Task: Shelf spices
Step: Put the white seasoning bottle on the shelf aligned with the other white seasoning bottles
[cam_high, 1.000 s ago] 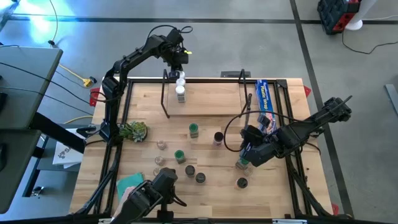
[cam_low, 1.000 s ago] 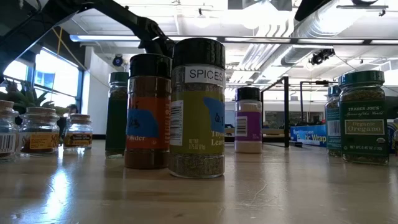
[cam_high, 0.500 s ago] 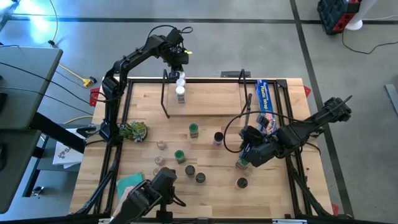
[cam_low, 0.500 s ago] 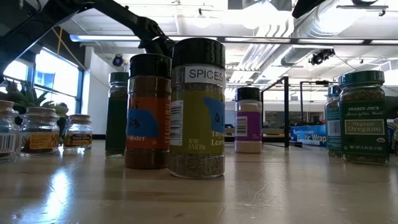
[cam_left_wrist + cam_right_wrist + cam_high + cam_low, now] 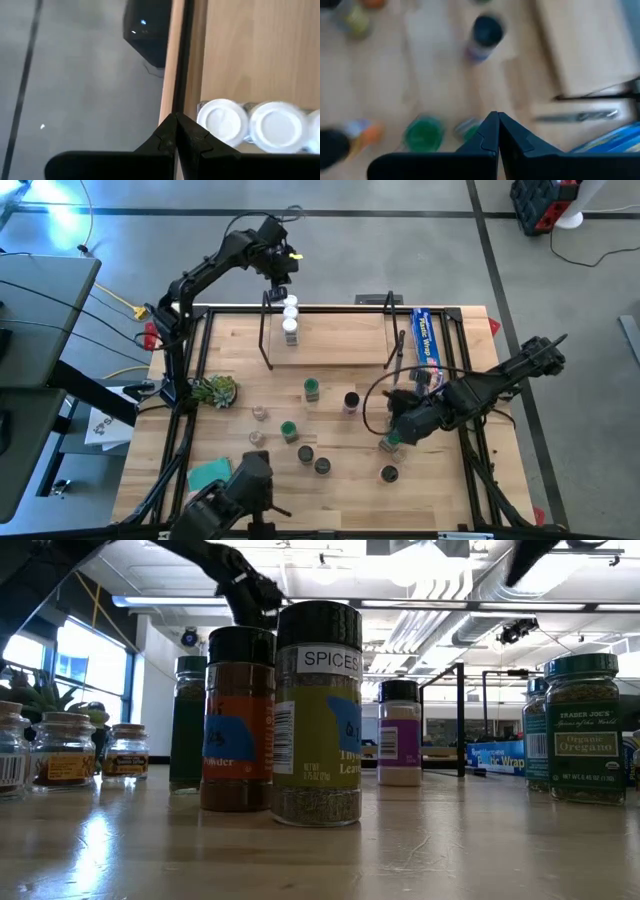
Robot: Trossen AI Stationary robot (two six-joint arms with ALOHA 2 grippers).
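The shelf point(image 5: 335, 338) stands at the table's far edge with white-lidded spice jars point(image 5: 290, 315) in a row at its left end; their lids point(image 5: 222, 122) show in the left wrist view. My left gripper point(image 5: 279, 280) is shut and hangs over the shelf's far left corner, touching nothing. Several spice jars point(image 5: 300, 442) stand loose on the table's middle. My right gripper point(image 5: 393, 430) is shut beside a green-lidded jar point(image 5: 389, 443), seen as point(image 5: 424, 134). A small greenish jar point(image 5: 467, 131) is partly hidden behind one finger; whether it is touched, I cannot tell.
A long blue wrap box point(image 5: 428, 345) lies along the right side by the shelf's right frame. A small green plant point(image 5: 214, 390) sits at the left, and a teal cloth point(image 5: 208, 475) lies at the near left. A black-lidded jar point(image 5: 389, 473) stands near the right gripper.
My left gripper has risen. My right arm has shifted slightly downward. The jars have stayed where they were.
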